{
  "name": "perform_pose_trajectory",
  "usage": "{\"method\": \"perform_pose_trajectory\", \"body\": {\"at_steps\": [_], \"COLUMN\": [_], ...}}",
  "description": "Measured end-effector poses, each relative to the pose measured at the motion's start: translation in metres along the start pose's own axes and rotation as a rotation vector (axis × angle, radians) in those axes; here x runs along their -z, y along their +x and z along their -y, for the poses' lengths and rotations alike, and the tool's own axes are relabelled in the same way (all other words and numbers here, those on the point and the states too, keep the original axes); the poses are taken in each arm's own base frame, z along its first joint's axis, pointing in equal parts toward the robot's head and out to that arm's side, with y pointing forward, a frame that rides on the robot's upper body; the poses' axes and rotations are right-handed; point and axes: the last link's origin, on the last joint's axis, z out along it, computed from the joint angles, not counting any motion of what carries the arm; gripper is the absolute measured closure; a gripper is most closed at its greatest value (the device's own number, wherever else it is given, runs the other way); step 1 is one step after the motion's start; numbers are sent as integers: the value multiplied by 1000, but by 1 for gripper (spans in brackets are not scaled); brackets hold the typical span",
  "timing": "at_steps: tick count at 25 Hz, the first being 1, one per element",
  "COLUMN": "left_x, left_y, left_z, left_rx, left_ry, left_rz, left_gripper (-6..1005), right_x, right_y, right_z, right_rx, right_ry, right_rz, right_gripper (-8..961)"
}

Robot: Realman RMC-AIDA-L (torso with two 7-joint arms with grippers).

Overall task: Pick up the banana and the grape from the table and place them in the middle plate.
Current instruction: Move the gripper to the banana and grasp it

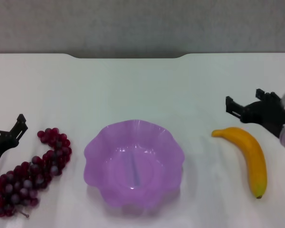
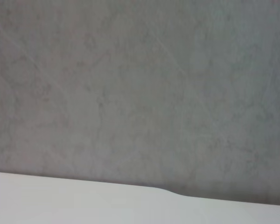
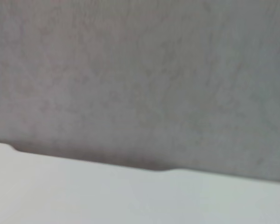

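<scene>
The purple scalloped plate (image 1: 97, 149) sits empty at the middle front of the white table (image 1: 142, 90). The bunch of dark red grapes (image 1: 33, 173) lies to its left. The yellow banana (image 1: 249, 156) lies to its right, dark tip toward the front. My left gripper (image 1: 7, 124) is open at the left edge, just left of the grapes and holding nothing. My right gripper (image 1: 243, 100) is open at the right edge, just behind the banana's stem end and holding nothing. Both wrist views show only the grey wall and the table's far edge.
The table's far edge has a notch (image 1: 128, 57) in the middle, with a grey wall behind it. The notched edge also shows in the left wrist view (image 2: 168, 190) and the right wrist view (image 3: 154, 169).
</scene>
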Motion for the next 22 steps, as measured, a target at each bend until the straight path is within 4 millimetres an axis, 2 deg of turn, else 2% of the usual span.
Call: {"method": "perform_pose_trajectory", "body": {"at_steps": [5,8,13,17,22], "left_x": [-1,-2,-2,-3,-3], "left_y": [-1,-1,0,1,1], "left_z": [0,0,0,0,0], "left_rx": [-3,-4,-4,-5,1], "left_ry": [2,2,2,2,1], "left_rz": [11,10,9,5,2], "left_gripper": [166,166,167,168,169], "right_x": [5,8,9,7,0], "right_y": [-15,-27,-43,-47,-35], "right_z": [17,34,52,55,50], "right_rx": [-118,-164,-107,-39,-28], "right_ry": [-122,-151,-47,32,22], "right_rz": [-154,-264,-458,-565,-647], "right_gripper": [63,62,69,70,70]}}
